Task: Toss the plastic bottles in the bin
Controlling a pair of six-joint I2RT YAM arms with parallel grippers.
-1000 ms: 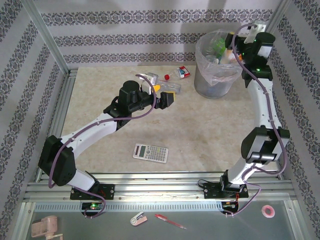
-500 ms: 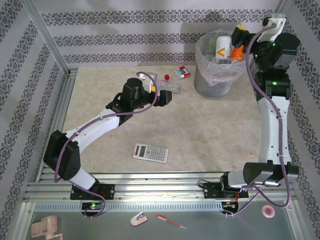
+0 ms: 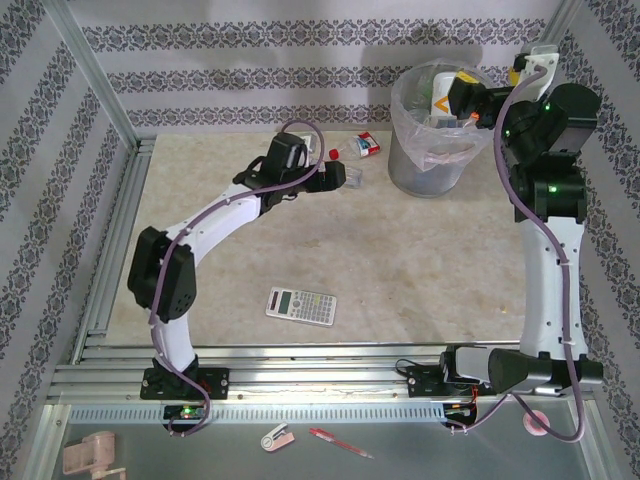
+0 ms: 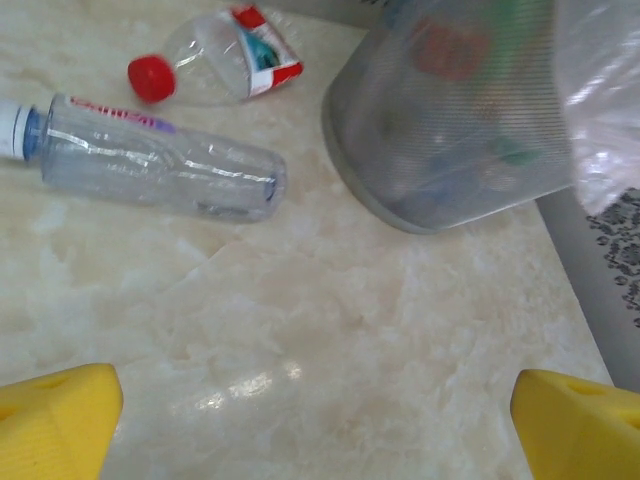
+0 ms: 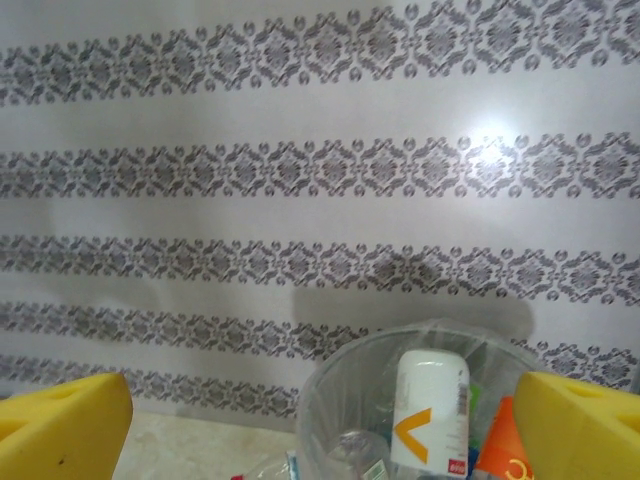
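My left gripper (image 3: 338, 180) (image 4: 320, 420) is open and low over the table, with bare marble between its yellow fingertips (image 4: 60, 410). Just ahead of it lies a clear bottle (image 4: 160, 165) (image 3: 352, 177) on its side. Beyond that is a crushed bottle (image 4: 225, 50) (image 3: 358, 147) with a red cap and a red-and-teal label. The grey bin (image 3: 425, 165) (image 4: 440, 150) (image 5: 330, 395) stands at the back right, lined with a whitish bag. My right gripper (image 3: 463, 95) (image 5: 320, 415) is open above its rim. Inside stand a white bottle (image 5: 430, 405) (image 3: 443, 92) and an orange-labelled one (image 5: 500, 450).
A grey calculator (image 3: 300, 304) lies on the table near the front. Patterned walls and a metal frame close in the back and sides. A pen (image 3: 340, 441) and a pink tape roll (image 3: 538, 422) rest on the ledge below the arm bases.
My left arm has re-bent, lowering its gripper beside the two bottles. My right gripper has lifted out of the bin and now sits open above it.
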